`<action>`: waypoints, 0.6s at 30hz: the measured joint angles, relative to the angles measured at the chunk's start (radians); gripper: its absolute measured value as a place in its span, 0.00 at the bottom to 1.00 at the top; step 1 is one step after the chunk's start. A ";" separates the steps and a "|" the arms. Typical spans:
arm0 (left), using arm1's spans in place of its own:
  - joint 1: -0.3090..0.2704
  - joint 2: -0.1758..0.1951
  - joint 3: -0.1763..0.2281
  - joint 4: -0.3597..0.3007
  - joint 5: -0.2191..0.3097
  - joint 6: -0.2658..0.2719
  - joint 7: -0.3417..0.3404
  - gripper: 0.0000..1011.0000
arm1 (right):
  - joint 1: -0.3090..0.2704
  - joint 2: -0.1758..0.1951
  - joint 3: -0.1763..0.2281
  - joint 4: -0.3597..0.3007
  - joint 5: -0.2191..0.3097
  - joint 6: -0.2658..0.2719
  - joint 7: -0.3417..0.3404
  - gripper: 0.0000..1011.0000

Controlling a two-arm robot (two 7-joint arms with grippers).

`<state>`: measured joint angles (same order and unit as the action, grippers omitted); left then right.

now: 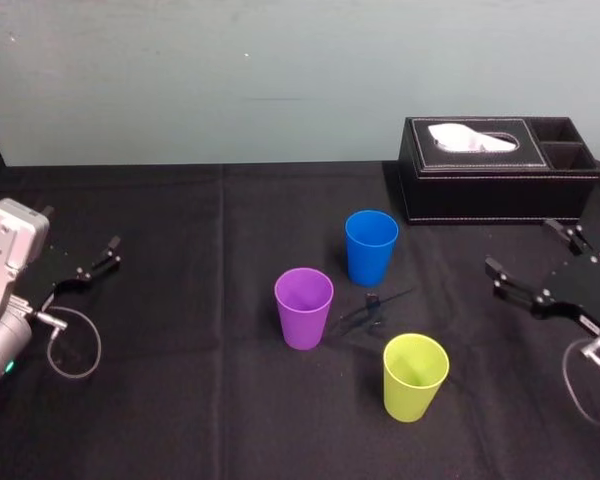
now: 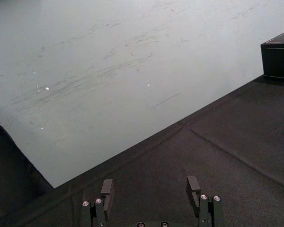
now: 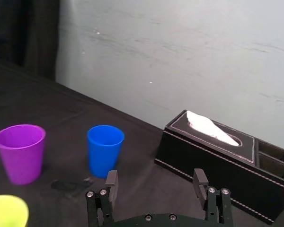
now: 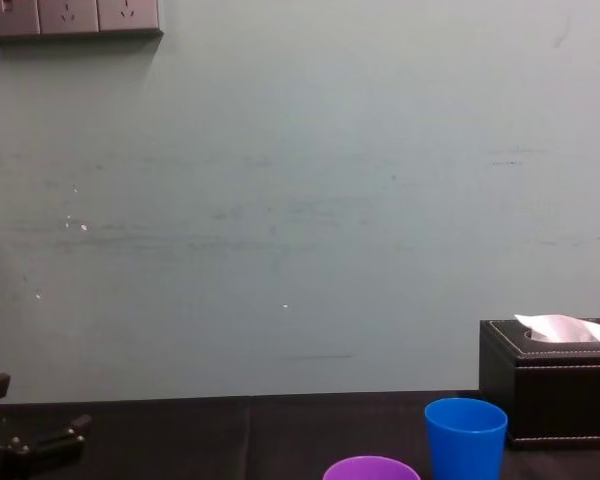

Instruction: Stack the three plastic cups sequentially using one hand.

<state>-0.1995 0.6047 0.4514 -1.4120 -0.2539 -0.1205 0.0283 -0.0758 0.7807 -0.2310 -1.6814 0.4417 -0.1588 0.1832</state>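
Basically a table under a black cloth (image 1: 180, 400), with fold creases running across it, pushed up against a plain pale grey-green wall (image 1: 280, 80) that has light scuffs. A row of wall sockets (image 4: 70, 17) sits high on the wall in the chest view. A dark drape (image 3: 23, 33) hangs past the wall's edge in the right wrist view.

All three cups stand upright on the cloth, mouths up, each apart from the others, none stacked. The blue cup (image 1: 370, 246) is farthest back, near the tissue box. The purple cup (image 1: 304, 307) is nearer the robot and to the left of the blue one. The yellow-green cup (image 1: 415, 376) is nearest the robot and to the right. A small dark item (image 1: 375, 305) lies on the cloth between them; cannot tell what it is.

The black stitched tissue box (image 1: 500, 180) sits at the back right against the wall, a white tissue (image 1: 470, 137) poking out of it and open side compartments at its right end.

The left gripper (image 1: 98, 258) is at the far left over bare cloth, fingers spread wide, holding nothing. The right gripper (image 1: 523, 247) is at the right edge, in front of the tissue box, well apart from the cups, jaws spread wide and empty.
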 joint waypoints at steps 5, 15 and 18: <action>0.000 0.000 0.000 0.000 0.000 0.000 0.000 1.00 | -0.055 0.036 0.038 -0.027 0.031 -0.017 0.056 0.99; 0.000 0.000 0.000 0.000 0.000 0.000 0.000 1.00 | -0.137 0.083 0.082 -0.042 0.048 -0.065 0.155 0.99; 0.000 0.000 0.000 0.000 0.000 0.000 0.000 1.00 | -0.150 0.087 0.085 -0.034 0.044 -0.075 0.180 0.99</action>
<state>-0.1995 0.6047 0.4514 -1.4120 -0.2539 -0.1206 0.0283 -0.2256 0.8676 -0.1459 -1.7153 0.4859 -0.2338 0.3629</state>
